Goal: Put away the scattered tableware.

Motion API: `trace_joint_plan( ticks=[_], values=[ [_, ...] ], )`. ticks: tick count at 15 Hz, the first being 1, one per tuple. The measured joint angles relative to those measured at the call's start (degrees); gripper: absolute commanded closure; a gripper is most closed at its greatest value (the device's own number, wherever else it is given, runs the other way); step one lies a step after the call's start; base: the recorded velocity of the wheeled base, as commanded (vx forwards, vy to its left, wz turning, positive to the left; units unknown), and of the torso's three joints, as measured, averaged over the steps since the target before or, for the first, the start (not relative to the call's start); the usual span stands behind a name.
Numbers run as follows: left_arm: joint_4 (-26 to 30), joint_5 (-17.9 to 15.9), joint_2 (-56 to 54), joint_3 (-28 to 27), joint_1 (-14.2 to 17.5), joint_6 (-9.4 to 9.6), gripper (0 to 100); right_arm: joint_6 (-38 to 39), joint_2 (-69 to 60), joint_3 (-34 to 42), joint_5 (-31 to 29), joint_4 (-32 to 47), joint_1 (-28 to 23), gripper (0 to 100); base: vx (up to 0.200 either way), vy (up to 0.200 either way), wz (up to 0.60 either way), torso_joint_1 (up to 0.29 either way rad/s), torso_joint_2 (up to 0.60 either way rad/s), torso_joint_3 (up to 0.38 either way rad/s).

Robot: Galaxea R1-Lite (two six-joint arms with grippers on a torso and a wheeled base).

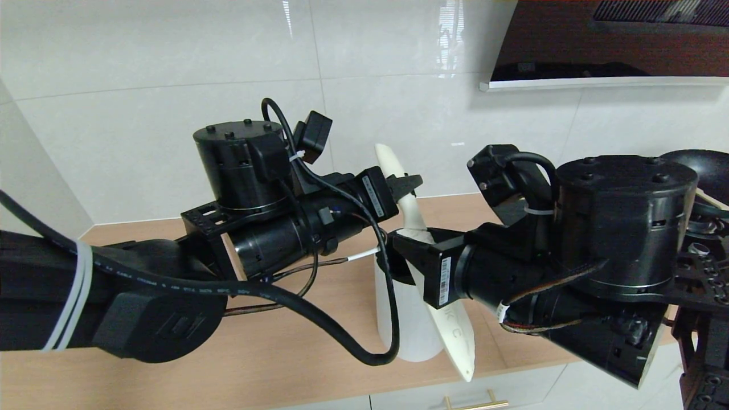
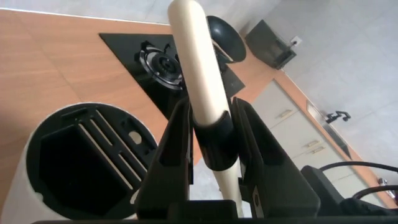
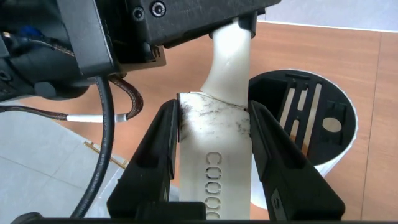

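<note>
A cream knife [image 1: 450, 330] hangs tilted above a white cylindrical utensil holder [image 1: 407, 336] on the wooden counter. My left gripper [image 1: 407, 191] is shut on its rounded handle [image 2: 194, 74], high up. My right gripper [image 1: 418, 253] is opening around the wide scuffed blade [image 3: 214, 162], one finger at each edge. The blade's tip hangs in front of the holder, outside it. In the left wrist view the holder's rim [image 2: 31, 140] shows dark slotted compartments inside. From the right wrist, the holder [image 3: 348, 146] stands just beyond the blade, and the left gripper [image 3: 233, 22] clamps the handle.
A gas hob [image 2: 163, 62] with a black pan [image 2: 224, 34] lies on the counter beyond the holder. That pan [image 1: 697, 165] is at the right in the head view, under a range hood [image 1: 603, 51]. The tiled wall is close behind; a drawer handle [image 1: 475, 403] marks the counter's front.
</note>
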Motion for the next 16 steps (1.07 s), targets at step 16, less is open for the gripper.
trace_joint_plan(
  ticks=[16],
  values=[
    [-8.87, 1.51, -5.44, 1.41, 4.55, 13.65, 100, -3.93, -8.57, 1.61, 0.6, 2.3, -13.59, 0, 0.0, 0.0, 0.0, 0.0, 0.0, 0.0]
  ],
)
